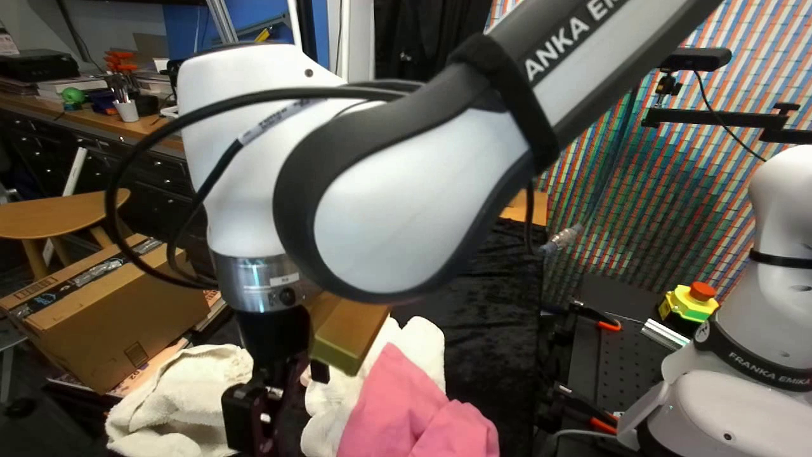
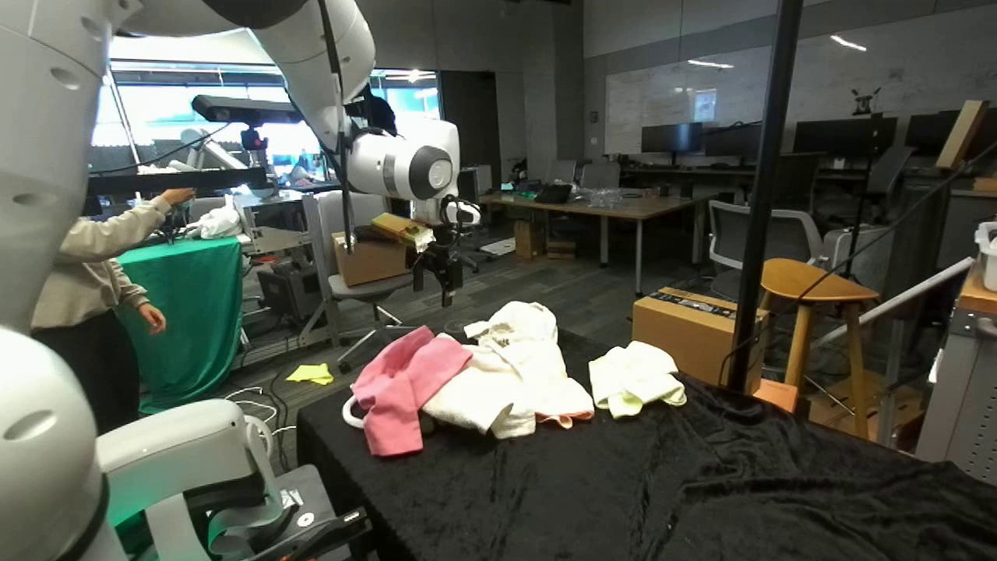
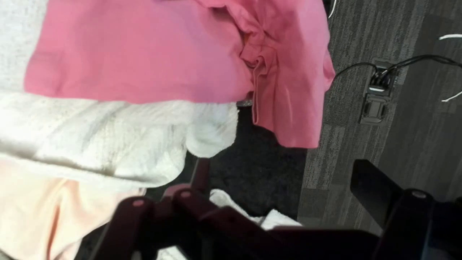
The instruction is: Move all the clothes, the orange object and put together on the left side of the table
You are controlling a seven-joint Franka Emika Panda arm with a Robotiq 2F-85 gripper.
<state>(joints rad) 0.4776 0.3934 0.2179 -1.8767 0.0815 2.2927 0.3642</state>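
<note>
Above the edge of the table [image 2: 576,499], the gripper [image 3: 283,171] is held clear of the clothes [image 2: 537,366]. Its jaws are set wide apart, and in the wrist view the black table top and the carpeted floor [image 3: 332,151] are seen between them. On the table, most of the clothes are gathered in one loose pile near the edge. In an exterior view, the pink cloth [image 2: 409,382] is located at the left end of the pile, with its lower end laid on the black top. Against it, white cloths [image 2: 467,389] are bunched, one being partly covered by the pink fabric. Just beside the pile, at its right end, a cream cloth [image 2: 635,374] with a yellow-green edge is placed on the table. Behind the table, a cardboard box [image 2: 674,339] is seen. In the wrist view, a pale peach cloth [image 3: 36,209] is seen bordering the white fabric; which is uppermost cannot be determined.
</note>
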